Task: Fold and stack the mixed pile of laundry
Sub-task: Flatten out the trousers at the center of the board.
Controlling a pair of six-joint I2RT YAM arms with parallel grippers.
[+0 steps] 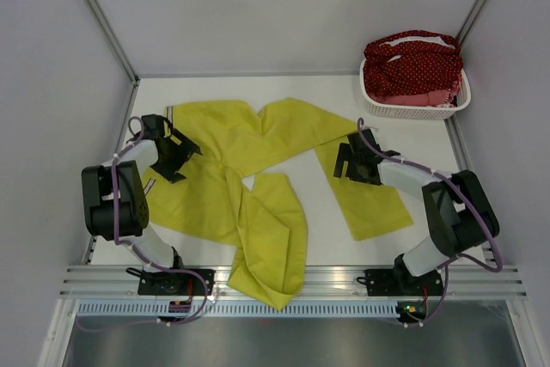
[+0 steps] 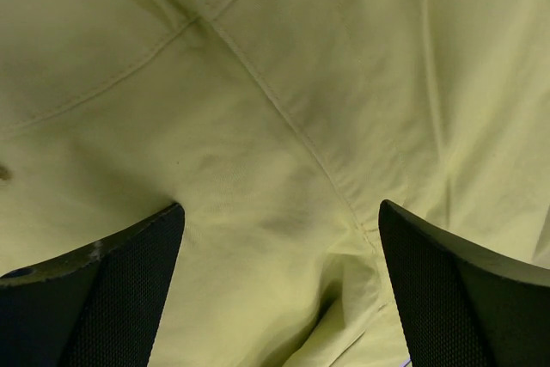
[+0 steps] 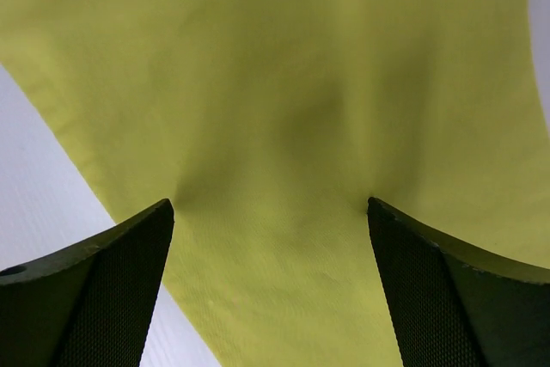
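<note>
Two arms, both with jaws spread wide and nothing pinched. The left gripper (image 1: 174, 154) sits on the left part of the yellow-green garment (image 1: 249, 178), the right gripper (image 1: 354, 163) on its right strip. The garment sprawls over the white table (image 1: 325, 221). The left wrist cam catches stitched seams (image 2: 284, 118). Only the top view shows the white basket (image 1: 415, 111) far right, holding the dark red dotted cloth (image 1: 412, 66). Grey walls (image 1: 258, 6) all round.
</note>
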